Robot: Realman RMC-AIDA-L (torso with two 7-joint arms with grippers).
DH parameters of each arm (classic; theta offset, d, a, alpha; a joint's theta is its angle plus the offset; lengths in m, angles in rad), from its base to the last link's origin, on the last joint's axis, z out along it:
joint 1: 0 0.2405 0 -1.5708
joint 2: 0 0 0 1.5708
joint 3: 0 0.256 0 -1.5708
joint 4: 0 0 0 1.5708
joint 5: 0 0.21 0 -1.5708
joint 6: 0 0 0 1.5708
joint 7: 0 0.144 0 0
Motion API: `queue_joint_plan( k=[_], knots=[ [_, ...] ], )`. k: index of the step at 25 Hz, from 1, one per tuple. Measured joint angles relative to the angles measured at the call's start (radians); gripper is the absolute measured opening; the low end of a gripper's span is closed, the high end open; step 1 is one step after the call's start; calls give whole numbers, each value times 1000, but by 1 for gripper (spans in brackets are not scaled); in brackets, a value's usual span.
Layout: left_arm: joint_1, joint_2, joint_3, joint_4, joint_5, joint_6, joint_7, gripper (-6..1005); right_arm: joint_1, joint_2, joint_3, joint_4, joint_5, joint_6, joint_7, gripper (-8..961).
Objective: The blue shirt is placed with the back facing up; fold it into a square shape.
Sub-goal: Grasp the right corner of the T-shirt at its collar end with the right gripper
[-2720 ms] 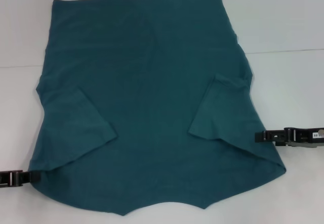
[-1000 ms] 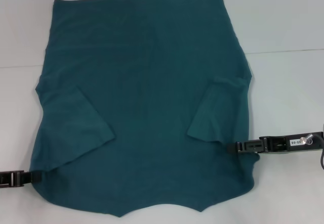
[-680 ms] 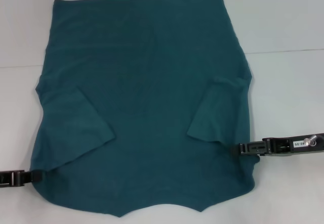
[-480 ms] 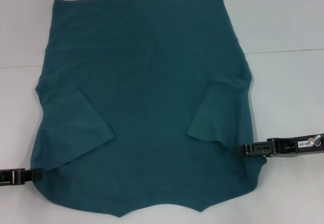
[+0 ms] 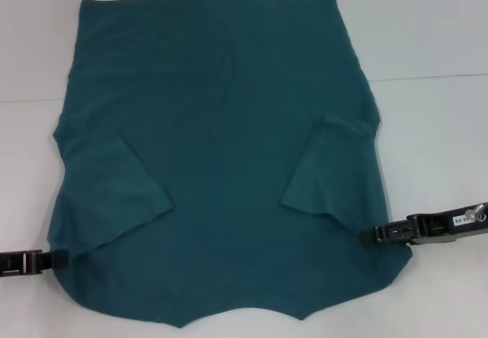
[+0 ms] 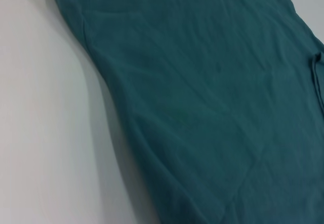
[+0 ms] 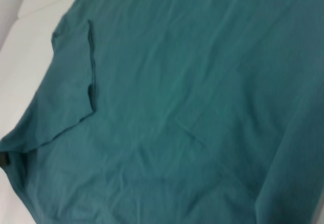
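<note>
White table, blue shirt flat, sleeves folded, left gripper pinching edge, right gripper open

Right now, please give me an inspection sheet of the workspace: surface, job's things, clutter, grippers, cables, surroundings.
Surface: white table, a seam line across it.
Job's things: large teal-blue fabric T-shirt, spread flat, plain side up, both short sleeves folded inward.
Clutter: nothing seen.
Grippers: left gripper at the shirt's near left edge; right gripper at its near right edge.
Cables: nothing seen.
Surroundings: nothing seen beyond the table.
</note>
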Motion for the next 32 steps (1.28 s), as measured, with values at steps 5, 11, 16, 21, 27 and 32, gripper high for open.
queue_joint_plan(
  k=[5,11,16,21,27,32],
  knots=[
    [-3,2,-1,0,0,0,-3,24,8,-17,-19,0,-7,-20,32,893],
    [-9,4,-2,0,0,0,-3,25,10,-34,-15,-8,-3,-65,47,892],
    [-13,4,-2,1,0,-1,-3,25,27,-29,-12,-5,3,-86,35,892],
    [-16,4,-2,-7,0,-13,-2,25,46,-20,-12,0,6,-90,25,891],
    [-17,4,-1,-14,0,-23,2,25,57,-16,-20,0,-22,-88,39,890],
    [-17,4,1,-18,0,-24,2,24,48,-30,-20,-2,-54,-86,68,889]
  ],
)
